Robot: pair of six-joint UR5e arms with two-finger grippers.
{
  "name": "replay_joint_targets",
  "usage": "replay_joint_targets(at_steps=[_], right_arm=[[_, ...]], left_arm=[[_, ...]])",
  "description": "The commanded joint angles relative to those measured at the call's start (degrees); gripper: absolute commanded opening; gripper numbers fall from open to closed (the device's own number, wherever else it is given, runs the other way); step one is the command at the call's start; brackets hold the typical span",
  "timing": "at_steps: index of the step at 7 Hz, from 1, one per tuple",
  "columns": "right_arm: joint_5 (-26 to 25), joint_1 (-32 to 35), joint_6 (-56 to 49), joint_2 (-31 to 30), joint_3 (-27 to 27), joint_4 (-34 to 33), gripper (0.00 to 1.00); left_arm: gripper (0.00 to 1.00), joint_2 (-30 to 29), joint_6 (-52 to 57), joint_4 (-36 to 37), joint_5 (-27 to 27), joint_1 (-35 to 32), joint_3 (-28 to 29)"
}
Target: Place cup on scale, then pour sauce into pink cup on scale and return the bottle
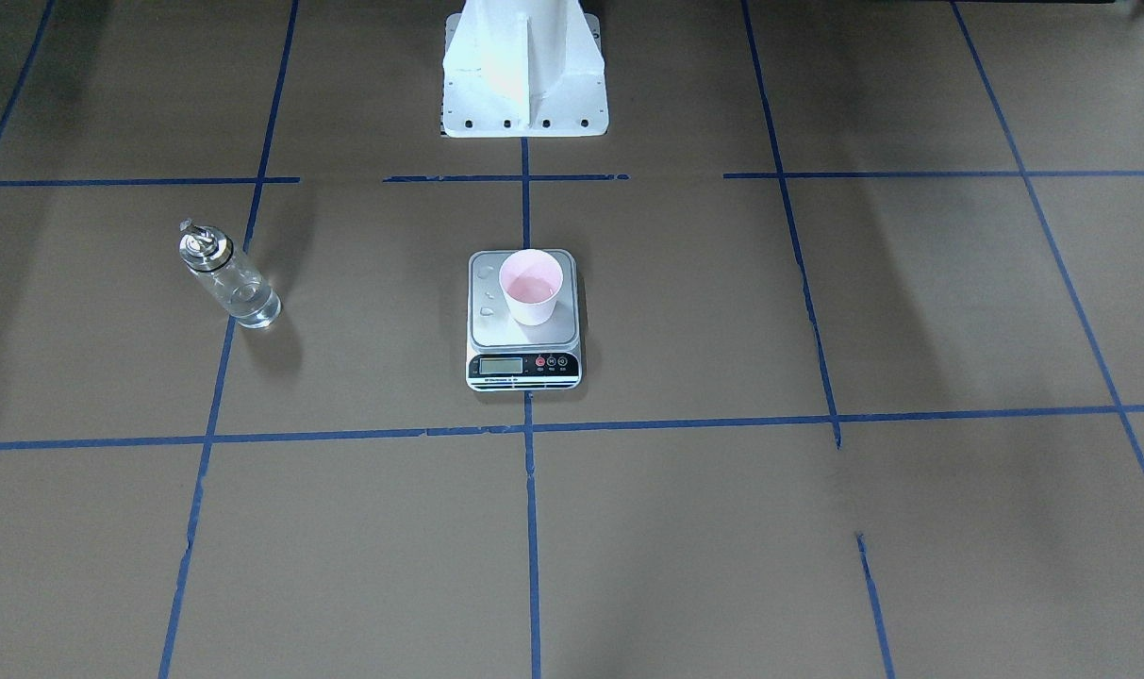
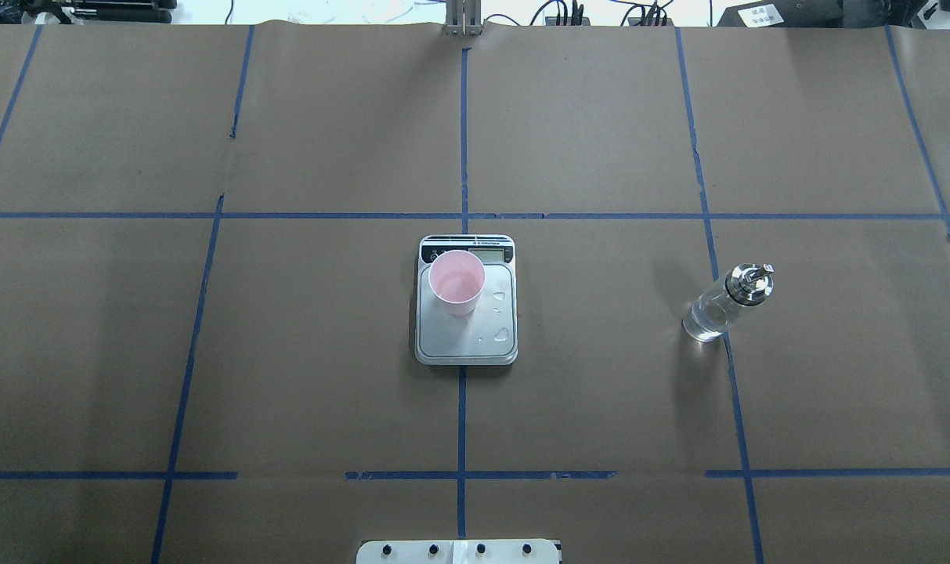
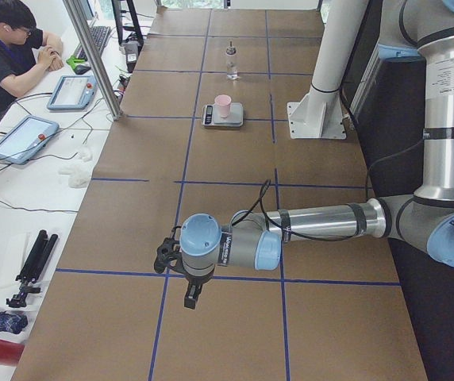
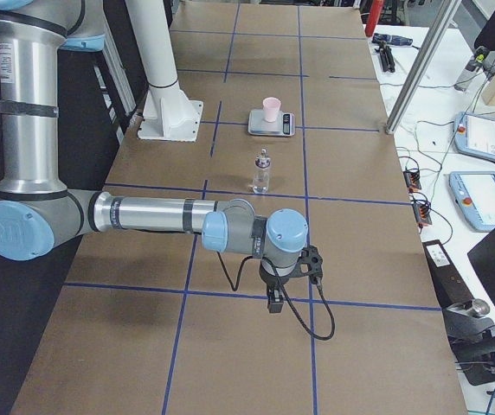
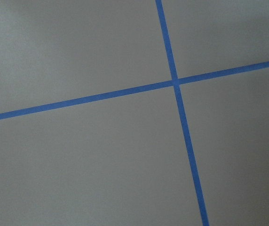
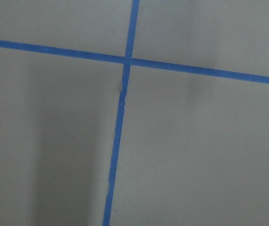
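The pale pink cup (image 1: 531, 288) stands upright on the scale (image 1: 492, 325) at the table's middle, towards the display end of the platform (image 2: 475, 345). Water drops (image 2: 504, 335) lie on the platform beside it. The clear glass bottle (image 2: 721, 305) with its silver pourer cap stands upright on the robot's right, partly filled with clear sauce, and nothing holds it (image 1: 228, 281). My left gripper (image 3: 189, 298) and right gripper (image 4: 273, 303) hang over bare table far from these things. They show only in the side views, so I cannot tell whether they are open or shut.
Blue tape lines (image 2: 462, 141) grid the brown paper table. The white robot pedestal (image 1: 524, 75) stands behind the scale. A seated operator (image 3: 9, 48), tablets (image 3: 22, 139) and a metal post (image 3: 92, 55) are beyond the table's far edge.
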Motion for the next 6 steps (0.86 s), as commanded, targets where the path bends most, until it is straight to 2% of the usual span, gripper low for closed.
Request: replay_joint_targets(at_steps=[1,6], right_arm=[[-0.04,-0.71,-0.01,0.00,-0.05,0.00,1.00],[-0.21,-1.42,-0.10,0.00,-0.14,0.00,1.00]], left_arm=[[1.00,0.00,-0.01,-0.17,-0.01,0.00,0.06],[1.00,0.09,-0.01,0.35,-0.01,-0.09,-0.03]])
